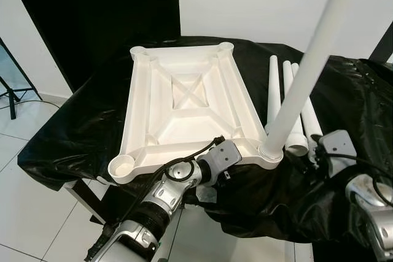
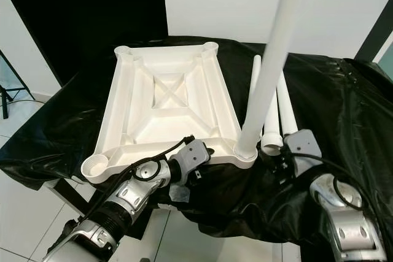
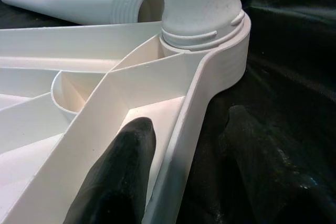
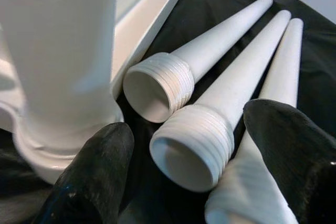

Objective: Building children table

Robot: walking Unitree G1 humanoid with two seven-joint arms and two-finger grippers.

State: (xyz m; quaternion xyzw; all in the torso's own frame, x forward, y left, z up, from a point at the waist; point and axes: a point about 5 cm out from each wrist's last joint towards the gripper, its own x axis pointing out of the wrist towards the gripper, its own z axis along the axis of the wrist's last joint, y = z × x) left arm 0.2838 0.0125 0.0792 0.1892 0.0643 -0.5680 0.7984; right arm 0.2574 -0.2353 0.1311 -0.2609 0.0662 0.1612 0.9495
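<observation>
now the white tabletop [image 1: 184,105] lies upside down on the black-draped desk [image 1: 344,108], with one leg [image 1: 301,84] standing upright in its near right corner socket. the left claw [image 3: 173,166] is open astride the tabletop's near rim, one finger inside, one outside. the right claw [image 4: 184,166] is spread open around the threaded ends of three loose legs [image 4: 220,77] lying just beside the tabletop.
</observation>
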